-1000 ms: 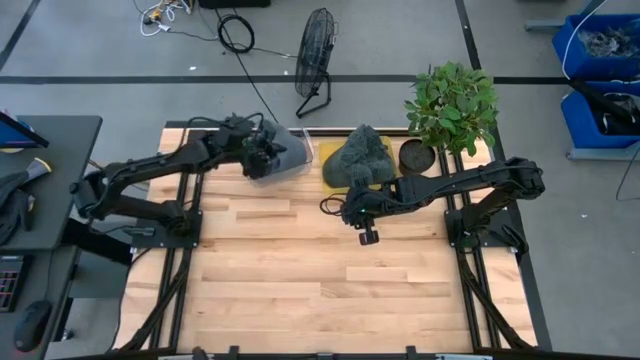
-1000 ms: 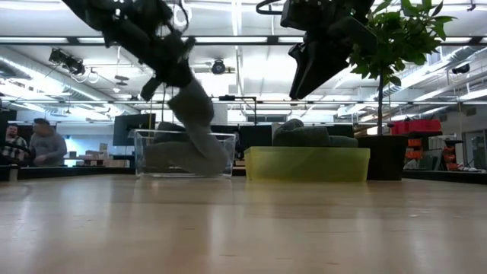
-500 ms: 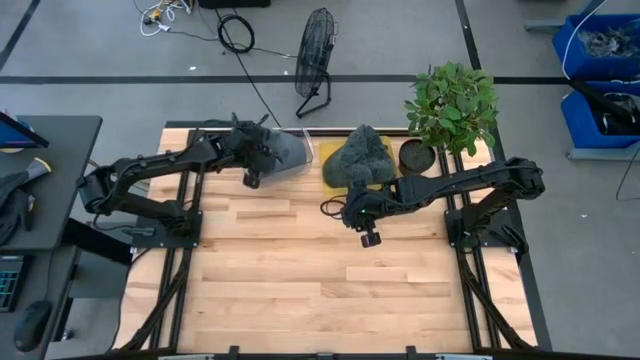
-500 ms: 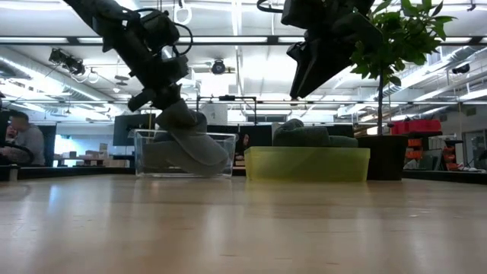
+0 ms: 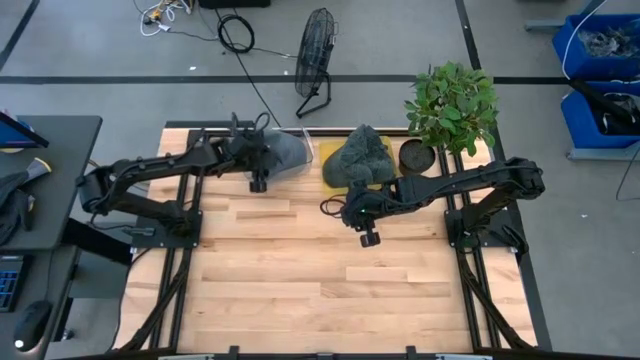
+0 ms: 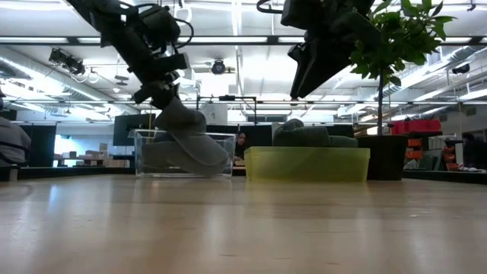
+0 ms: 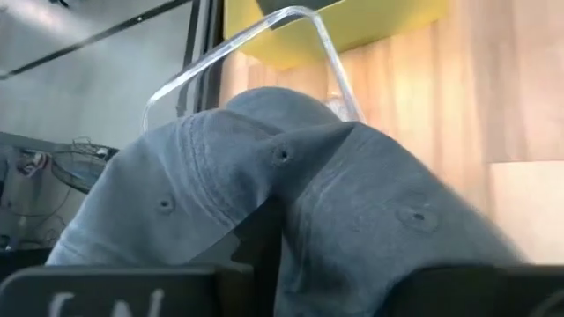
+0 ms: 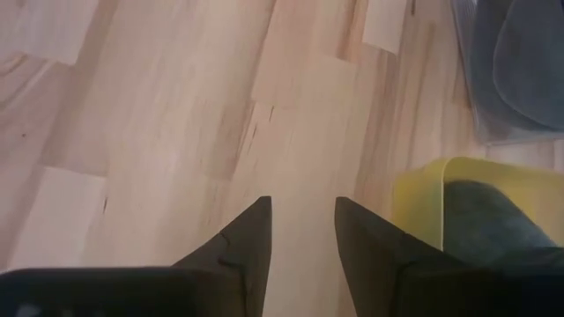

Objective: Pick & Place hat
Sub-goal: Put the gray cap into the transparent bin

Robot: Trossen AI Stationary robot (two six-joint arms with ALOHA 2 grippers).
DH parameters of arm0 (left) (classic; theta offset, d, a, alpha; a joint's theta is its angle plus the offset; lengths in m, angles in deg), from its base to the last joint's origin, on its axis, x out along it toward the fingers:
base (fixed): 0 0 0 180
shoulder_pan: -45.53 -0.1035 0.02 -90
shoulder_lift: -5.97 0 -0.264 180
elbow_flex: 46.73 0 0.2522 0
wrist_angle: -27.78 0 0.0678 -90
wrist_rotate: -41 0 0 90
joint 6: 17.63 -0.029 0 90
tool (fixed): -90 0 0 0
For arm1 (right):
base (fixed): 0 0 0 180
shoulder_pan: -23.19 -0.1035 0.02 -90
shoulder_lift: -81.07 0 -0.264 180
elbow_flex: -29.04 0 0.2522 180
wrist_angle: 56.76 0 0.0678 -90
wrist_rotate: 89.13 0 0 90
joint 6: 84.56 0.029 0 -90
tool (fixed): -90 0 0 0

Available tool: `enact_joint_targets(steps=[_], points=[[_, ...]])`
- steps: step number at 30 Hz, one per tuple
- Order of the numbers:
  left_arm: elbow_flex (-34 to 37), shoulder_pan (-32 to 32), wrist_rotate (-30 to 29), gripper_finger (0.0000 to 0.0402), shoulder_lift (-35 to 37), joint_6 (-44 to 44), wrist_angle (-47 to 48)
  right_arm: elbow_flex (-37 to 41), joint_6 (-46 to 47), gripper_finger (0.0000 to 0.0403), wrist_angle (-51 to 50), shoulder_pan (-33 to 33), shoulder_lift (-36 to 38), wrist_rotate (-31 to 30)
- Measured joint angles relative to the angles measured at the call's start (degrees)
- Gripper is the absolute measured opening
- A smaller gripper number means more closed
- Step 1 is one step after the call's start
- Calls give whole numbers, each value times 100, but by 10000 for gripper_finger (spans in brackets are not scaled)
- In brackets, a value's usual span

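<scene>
The butcher-block table point(image 5: 300, 290) carries two bins along its far edge: a clear plastic bin point(image 6: 221, 144) and, beside it, a yellow-green bin point(image 6: 308, 164) heaped with dark hats, with a potted plant point(image 5: 452, 105) at that bin's other side.

The left arm has carried the grey cap point(image 6: 186, 137) down and inward over the last second. A second ago the cap hung long and slack from the left pincer point(image 5: 258, 180), trailing over the clear bin's near wall; now it sits bunched low, its crown resting in the bin directly below the pincer, while part of its fabric is draped at the near wall. From above, the pincer has stayed at the bin's left end, shifting only slightly toward the front, and the cap now lies ahead of the fingertips and inside the bin. The left wrist view shows the cap point(image 7: 291, 194) pressed right up against the fingers, filling the frame, with the bin rim point(image 7: 264, 35) just beyond it. The fingers are loosening their hold on the cap, though their tips are hidden by the fabric.

This reads as the place step nearly done: the cap is delivered and only fully letting go and lifting away remain.

The right pincer point(image 8: 300, 220) hangs over bare table, well short of the yellow-green bin point(image 8: 441, 194), its fingers parted and holding nothing. It has not moved across the second.
</scene>
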Motion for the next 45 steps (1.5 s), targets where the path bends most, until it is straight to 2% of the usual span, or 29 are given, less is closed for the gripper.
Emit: enact_joint_targets(steps=[10, 15, 18, 23, 28, 31, 36, 45], points=[[-2, 442, -565, 157, 482, 998, 584, 0, 271, 130, 69, 0, -1, 7], [-2, 776, -1398, 157, 873, 1208, 527, 0, 342, 130, 152, 0, 1, 7], [-2, 969, -1639, 155, 1182, 1243, 517, 0, 423, 130, 154, 0, -1, 8], [-2, 1309, -1667, 154, 1680, 1331, -124, 2, 397, 130, 146, 0, -1, 7], [-4, 1453, -1673, 148, 1761, 1266, -1190, 2, -21, 130, 271, 2, -1, 6], [-13, 1302, -1631, 119, 1573, 915, -1577, 2, -157, 130, 375, 2, -1, 6], [-12, 681, -893, 20, 748, 1260, -1673, 2, -213, 130, 491, 13, -1, -2], [-7, -260, -858, 4, -877, 2127, -1563, 2, 143, 130, 559, 15, -1, 4]])
